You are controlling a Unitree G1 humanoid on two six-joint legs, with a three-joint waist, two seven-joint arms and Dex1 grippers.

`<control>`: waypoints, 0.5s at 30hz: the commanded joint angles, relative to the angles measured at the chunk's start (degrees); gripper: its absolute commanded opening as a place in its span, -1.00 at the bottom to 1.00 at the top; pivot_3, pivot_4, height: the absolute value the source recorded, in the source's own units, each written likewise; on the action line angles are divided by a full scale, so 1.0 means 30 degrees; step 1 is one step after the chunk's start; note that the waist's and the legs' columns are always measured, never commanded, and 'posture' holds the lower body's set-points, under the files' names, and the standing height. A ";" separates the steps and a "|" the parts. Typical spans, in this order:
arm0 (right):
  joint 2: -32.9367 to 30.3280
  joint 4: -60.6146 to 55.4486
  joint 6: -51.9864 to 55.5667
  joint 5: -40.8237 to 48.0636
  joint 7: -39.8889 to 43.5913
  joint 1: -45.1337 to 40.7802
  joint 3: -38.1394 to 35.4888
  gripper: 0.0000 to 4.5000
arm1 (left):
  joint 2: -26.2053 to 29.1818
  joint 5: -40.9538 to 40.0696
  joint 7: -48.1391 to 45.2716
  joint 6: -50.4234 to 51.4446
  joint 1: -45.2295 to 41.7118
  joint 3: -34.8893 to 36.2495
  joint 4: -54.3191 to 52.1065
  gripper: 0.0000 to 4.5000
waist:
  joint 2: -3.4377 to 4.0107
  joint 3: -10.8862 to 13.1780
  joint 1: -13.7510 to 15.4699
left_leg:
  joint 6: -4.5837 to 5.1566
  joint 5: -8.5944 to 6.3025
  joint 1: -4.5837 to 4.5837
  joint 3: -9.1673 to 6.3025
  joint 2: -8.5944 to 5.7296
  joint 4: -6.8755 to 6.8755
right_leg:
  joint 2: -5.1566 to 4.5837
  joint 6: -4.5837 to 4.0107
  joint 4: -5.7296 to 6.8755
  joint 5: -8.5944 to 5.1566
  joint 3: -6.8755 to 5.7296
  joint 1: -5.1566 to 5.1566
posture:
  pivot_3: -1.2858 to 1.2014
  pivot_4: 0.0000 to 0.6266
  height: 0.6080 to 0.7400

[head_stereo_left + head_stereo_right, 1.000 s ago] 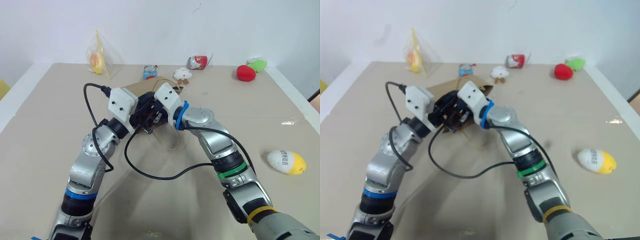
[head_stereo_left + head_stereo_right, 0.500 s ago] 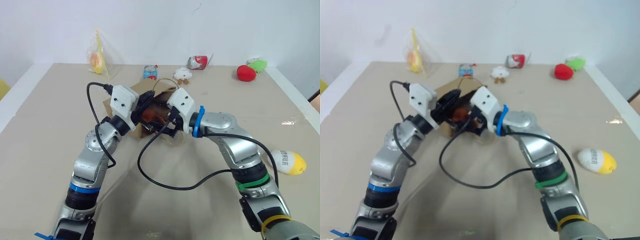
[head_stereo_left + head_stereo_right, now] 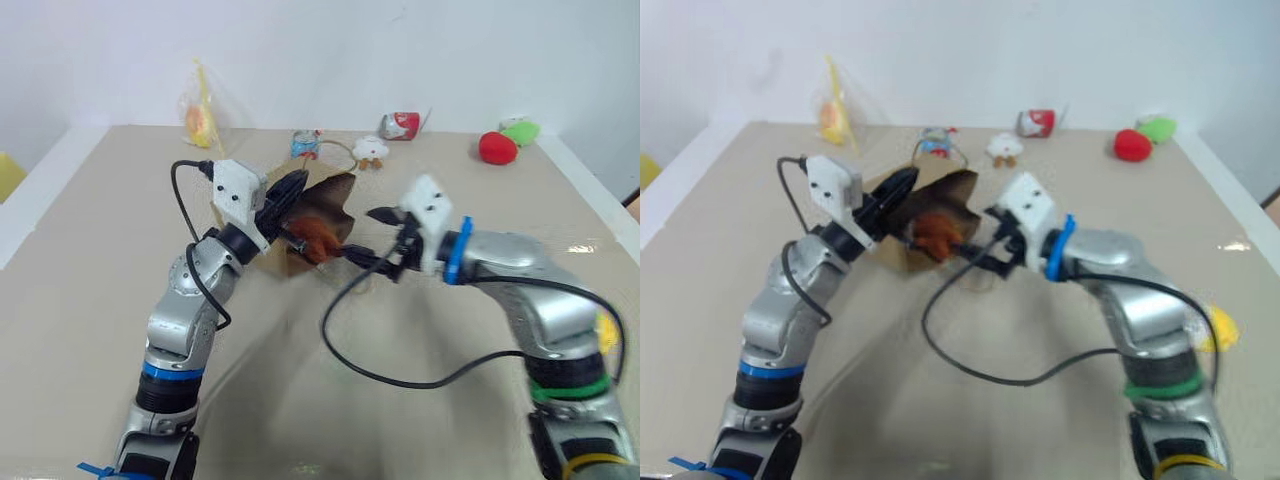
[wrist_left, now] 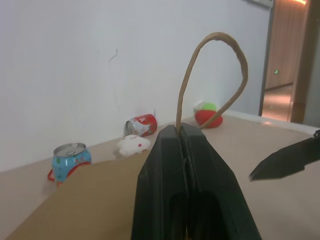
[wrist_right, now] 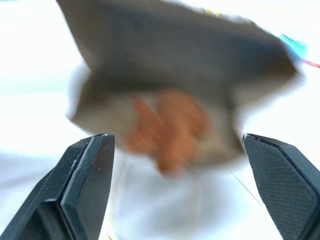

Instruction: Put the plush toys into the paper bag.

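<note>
The left gripper (image 4: 187,150) is pinching its two black fingers together on the upper edge of the paper bag (image 3: 325,205), beside one tan twisted-paper loop handle (image 4: 220,65), and is holding the bag's mouth up off the table (image 3: 90,260). The right gripper (image 3: 372,238) is standing just beside the mouth, its fingers (image 5: 87,175) spread wide apart and gripping nothing. The orange-brown plush toy (image 3: 318,240), lumpy and soft, is lying inside the open mouth, though blur in the right wrist view is making it hard to say how deep it is sitting. The second plush toy, white-and-yellow (image 3: 1218,328), is showing at the table's right side behind the right forearm, well apart from the bag. Broad bare tabletop is lying open in front of the bag and to both sides. Along the far edge, near the wall, are sitting two drink cans, one blue (image 4: 70,155) and one red (image 4: 141,124), one small white cloud-like toy (image 3: 371,150), one red and green plush (image 3: 505,142) and one clear plastic packet (image 3: 198,115).
</note>
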 commanded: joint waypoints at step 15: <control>-0.4099 0.0499 -0.0585 -0.1734 -0.0920 1.0432 -1.0123 0.97 | 0.0062 -0.0184 -0.0340 -0.0020 0.1104 -0.1380 -0.1950 -1.00 | 0.0011 -0.0005 -0.0052 | 0.0002 0.0012 0.0086 0.0007 0.0013 -0.0004 | 0.0034 0.0006 0.0026 0.0001 0.0024 0.0043 | 0.03 -0.52 1.00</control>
